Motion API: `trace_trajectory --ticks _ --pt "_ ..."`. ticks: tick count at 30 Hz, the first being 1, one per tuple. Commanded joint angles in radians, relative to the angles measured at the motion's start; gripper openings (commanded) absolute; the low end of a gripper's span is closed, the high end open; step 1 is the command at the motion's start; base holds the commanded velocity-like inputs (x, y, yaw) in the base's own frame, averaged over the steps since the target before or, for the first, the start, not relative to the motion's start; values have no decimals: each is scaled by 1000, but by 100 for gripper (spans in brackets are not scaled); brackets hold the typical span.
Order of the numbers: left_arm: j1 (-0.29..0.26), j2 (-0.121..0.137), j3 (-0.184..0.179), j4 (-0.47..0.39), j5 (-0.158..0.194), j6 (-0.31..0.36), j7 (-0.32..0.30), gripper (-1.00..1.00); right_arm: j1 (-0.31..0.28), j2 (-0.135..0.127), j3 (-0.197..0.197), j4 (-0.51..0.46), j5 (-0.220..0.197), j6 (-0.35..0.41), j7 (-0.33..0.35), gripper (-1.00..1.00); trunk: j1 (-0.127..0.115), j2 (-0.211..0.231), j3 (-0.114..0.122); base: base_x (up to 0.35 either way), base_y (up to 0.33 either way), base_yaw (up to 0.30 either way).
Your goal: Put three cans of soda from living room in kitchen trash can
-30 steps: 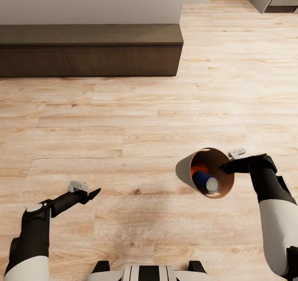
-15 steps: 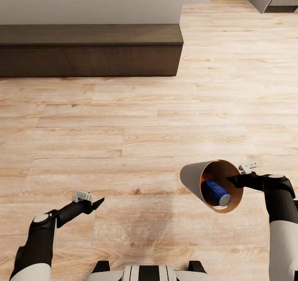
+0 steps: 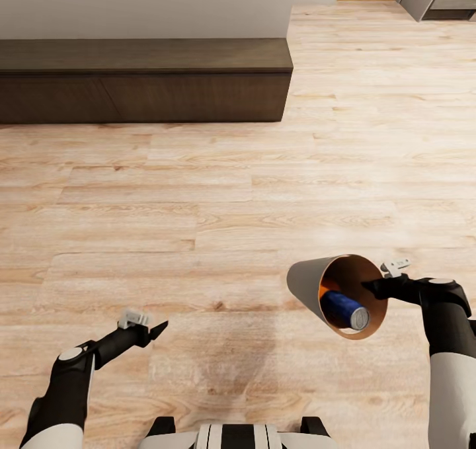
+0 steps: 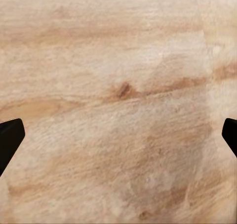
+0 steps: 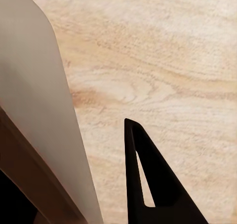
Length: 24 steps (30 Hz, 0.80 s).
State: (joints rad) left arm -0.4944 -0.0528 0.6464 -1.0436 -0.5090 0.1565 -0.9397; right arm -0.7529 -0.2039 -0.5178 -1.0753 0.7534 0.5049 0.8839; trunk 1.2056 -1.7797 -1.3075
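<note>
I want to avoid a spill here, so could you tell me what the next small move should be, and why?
Probably tip the bin back upright with the right gripper before driving on. It is held by its rim, tilted with its mouth facing the robot, and the blue can lies near that mouth, so it could roll out. The left gripper is open and holds nothing.

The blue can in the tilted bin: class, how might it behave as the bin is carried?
The blue can lies on its side, so it may roll. The bin tips toward the camera, so the can could slide out. The right pincer grips one rim edge, so the bin might swing.
</note>
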Motion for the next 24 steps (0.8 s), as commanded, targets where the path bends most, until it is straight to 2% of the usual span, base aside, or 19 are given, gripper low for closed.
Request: trace_trajectory --ticks 1,4,8,16,19,21,24 --pt "1 0 0 7 0 -3 2 100 0 4 0 0 -9 14 9 -100 0 0 0 0 0 0" --pt "2 0 0 13 0 -7 3 100 0 10 2 0 -9 28 8 -100 0 0 0 0 0 0" --pt "3 -1 -1 15 0 -8 4 100 0 11 3 0 -8 40 7 -100 15 -28 -12 0 0 0" --pt "3 0 -1 7 0 -19 10 100 -2 2 12 0 3 187 12 -100 46 -84 -38 0 0 0" --pt "3 0 -1 5 1 -21 10 100 -10 -8 47 -1 16 281 15 -100 57 -105 -47 0 0 0" --pt "3 0 -1 5 0 -21 13 100 -48 -35 115 4 53 391 25 -100 65 -119 -53 0 0 0" --pt "3 0 -1 6 1 -23 23 100 -92 -59 171 13 72 456 44 -100 77 -140 -63 0 0 0"
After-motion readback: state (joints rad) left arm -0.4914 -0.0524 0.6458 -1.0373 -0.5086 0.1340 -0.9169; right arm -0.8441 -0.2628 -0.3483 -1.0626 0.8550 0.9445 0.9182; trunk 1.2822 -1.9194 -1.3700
